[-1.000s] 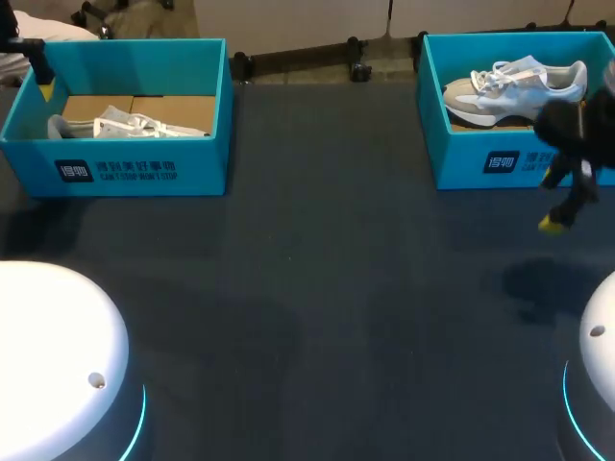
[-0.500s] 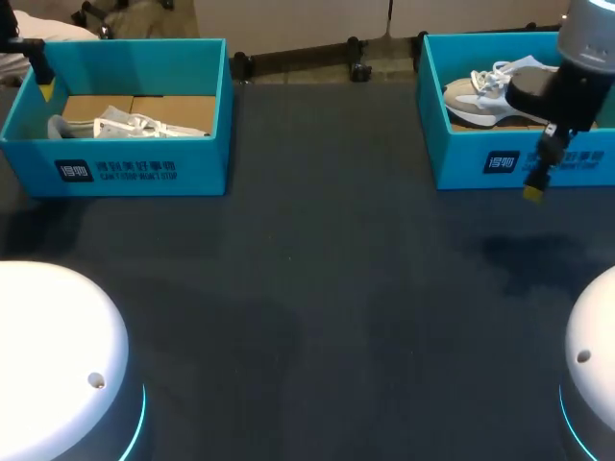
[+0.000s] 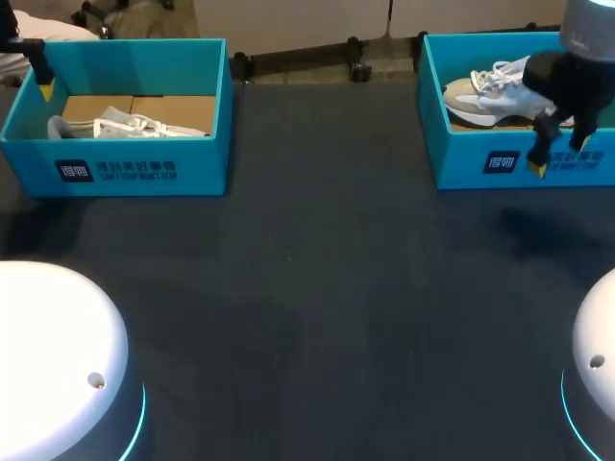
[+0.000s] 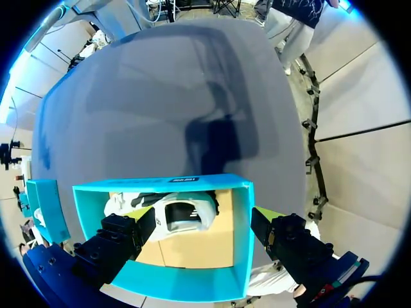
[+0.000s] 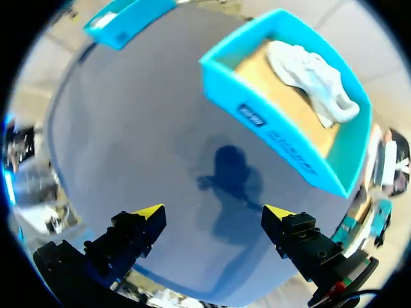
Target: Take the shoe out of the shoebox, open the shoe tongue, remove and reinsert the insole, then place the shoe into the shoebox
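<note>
Two blue shoeboxes stand at the table's far side. The left shoebox [image 3: 125,168] holds a white shoe [image 3: 120,123]. The right shoebox [image 3: 480,158] holds a white and grey shoe [image 3: 504,86]. My right gripper [image 3: 555,154] hangs open over the table in front of the right shoebox [image 5: 282,122], with the shoe [image 5: 311,70] ahead of it. My left gripper [image 3: 43,82] is at the left shoebox's far left corner. In the left wrist view it [image 4: 202,218] stands open above the shoebox [image 4: 192,285], with the white shoe [image 4: 183,215] below, between its fingers.
Dark table cloth [image 3: 317,288] spreads between and in front of the boxes. Two white round arm bases [image 3: 48,355] sit at the near corners. In the right wrist view the left shoebox [image 5: 119,19] shows far off across the table.
My right arm has swung over the table in front of the right shoebox toward its front wall. The left arm has kept still.
</note>
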Controlling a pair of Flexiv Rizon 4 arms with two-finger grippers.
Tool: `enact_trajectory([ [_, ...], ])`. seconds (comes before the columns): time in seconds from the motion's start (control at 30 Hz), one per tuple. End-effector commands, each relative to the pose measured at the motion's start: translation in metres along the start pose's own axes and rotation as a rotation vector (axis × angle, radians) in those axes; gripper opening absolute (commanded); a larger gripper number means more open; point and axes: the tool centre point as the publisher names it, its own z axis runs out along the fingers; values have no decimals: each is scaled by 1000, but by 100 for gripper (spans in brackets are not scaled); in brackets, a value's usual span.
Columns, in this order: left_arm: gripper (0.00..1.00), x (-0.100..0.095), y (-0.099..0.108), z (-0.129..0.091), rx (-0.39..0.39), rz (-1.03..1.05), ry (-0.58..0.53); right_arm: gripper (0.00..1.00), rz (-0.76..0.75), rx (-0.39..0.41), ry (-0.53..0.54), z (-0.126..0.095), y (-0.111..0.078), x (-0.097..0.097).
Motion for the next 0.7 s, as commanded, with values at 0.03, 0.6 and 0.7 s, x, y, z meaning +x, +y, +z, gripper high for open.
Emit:
enact_trajectory([
  [0.03,100,0,0,-1,0,1,3,100,163,16,-82,-10,24,-22],
  [0.6,100,0,0,-1,0,1,3,100,180,4,-106,-16,29,-30],
  [0.7,100,0,0,-1,0,1,3,100,180,4,-106,-16,29,-30],
])
